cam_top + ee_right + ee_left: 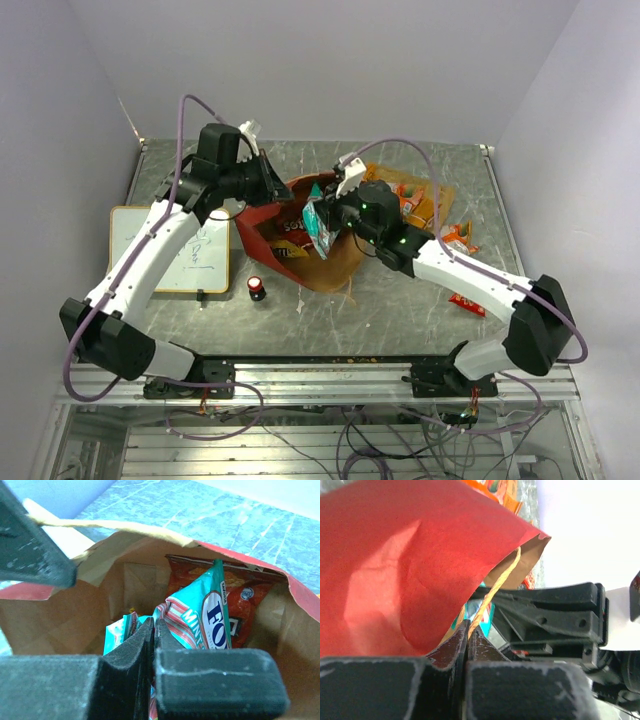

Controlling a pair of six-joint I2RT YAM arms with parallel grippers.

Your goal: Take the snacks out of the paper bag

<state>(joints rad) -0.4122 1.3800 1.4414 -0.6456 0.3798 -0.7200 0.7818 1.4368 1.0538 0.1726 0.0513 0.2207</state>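
As left hand [467,639] pins paper bag [262,228], right hand [154,632] pinches packet [200,617] (teal)

Grey marbled table [400,300] with white board [185,255], small red-and-black cylinder [257,288], red paper bag [262,225], orange packets [415,200], small red packet [467,303]

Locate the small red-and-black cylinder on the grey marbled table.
Top external view: the small red-and-black cylinder stands left of centre on the grey marbled table, between the white board with writing and the near corner of the red paper bag.

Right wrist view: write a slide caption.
Right claw shut on a teal packet at the mouth of the paper bag, red chip bag behind.
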